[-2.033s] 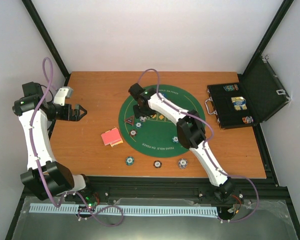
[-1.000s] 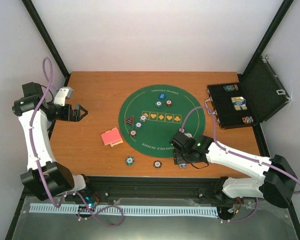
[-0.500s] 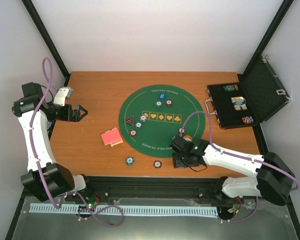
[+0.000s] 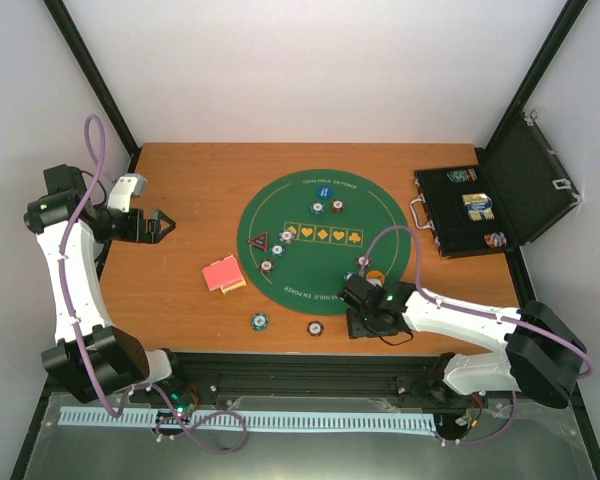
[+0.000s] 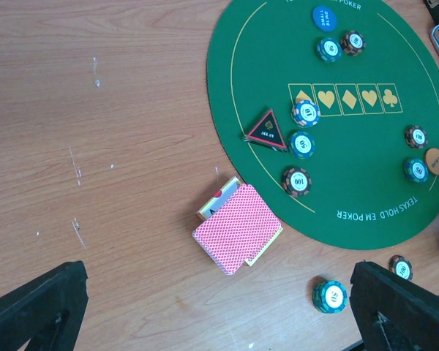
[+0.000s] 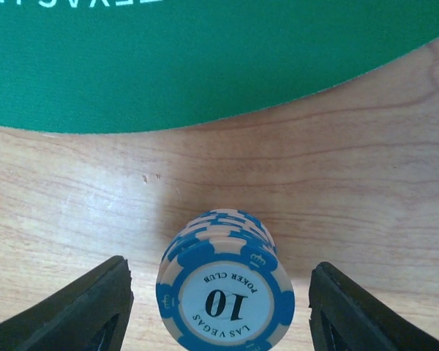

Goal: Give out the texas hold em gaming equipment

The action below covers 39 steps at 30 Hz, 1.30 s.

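The right tool (image 4: pixel 365 322) now sits low over the near edge of the table (image 4: pixel 180 180), just off the near right rim of the green mat (image 4: pixel 380 215). Two seconds ago that arm reached across the mat towards the black triangular button (image 5: pixel 266 131). It swung back a second ago and has barely shifted in the last half second. Its fingers (image 6: pixel 77 307) stand spread on either side of a blue-and-white chip stack (image 6: pixel 225 287) marked 10, with table showing in both gaps, so it grips nothing. In the top view the tool now hides that stack, which lay exposed two seconds ago.

The left tool (image 4: pixel 166 225) has not moved. It hangs over the table's left side, jaws wide and empty.

The pink-red cards (image 5: pixel 238 228) lie as before, beside the mat's left rim. Two chips (image 4: pixel 261 321) remain on the wood at the near edge. The blue button (image 5: pixel 323 17), orange button (image 5: pixel 436 161) and other chips (image 5: pixel 302 143) rest on the mat.
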### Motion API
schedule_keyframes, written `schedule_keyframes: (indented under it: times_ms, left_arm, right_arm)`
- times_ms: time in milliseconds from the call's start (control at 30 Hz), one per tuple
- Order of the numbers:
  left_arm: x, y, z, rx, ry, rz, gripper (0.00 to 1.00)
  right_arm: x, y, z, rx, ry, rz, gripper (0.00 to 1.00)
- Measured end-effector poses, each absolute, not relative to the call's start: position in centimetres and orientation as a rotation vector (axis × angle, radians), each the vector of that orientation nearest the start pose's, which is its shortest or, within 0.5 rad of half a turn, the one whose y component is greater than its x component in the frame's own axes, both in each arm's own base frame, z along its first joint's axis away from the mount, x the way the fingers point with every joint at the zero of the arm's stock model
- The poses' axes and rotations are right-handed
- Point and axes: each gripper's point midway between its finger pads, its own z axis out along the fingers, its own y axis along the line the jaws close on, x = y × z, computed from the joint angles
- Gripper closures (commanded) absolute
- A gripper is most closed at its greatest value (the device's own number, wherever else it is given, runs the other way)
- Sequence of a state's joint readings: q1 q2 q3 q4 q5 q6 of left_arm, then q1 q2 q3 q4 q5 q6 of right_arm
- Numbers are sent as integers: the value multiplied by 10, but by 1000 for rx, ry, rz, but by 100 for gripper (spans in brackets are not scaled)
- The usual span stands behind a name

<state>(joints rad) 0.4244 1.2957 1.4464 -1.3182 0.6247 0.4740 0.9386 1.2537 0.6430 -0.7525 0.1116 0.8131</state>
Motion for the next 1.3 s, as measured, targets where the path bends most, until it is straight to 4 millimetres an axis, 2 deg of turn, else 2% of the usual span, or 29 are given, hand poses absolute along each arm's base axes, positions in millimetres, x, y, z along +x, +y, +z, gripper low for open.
schedule_keyframes:
  times_ms: [867,1033,1167,1300]
  left_arm:
    - [283,18,267,225,2467,-499,0]
    - [283,18,267,225,2467,-498,0]
    - [283,18,267,225,2467,-498,0]
    - [283,18,268,225,2467,-498,0]
  right_arm:
    - [148,170,28,-168,2924,113,69]
    - [148,167,29,-168,2925,101,72]
    - [148,165,38,-167,2917,95,72]
    - [157,173,60,-169,2874,125,73]
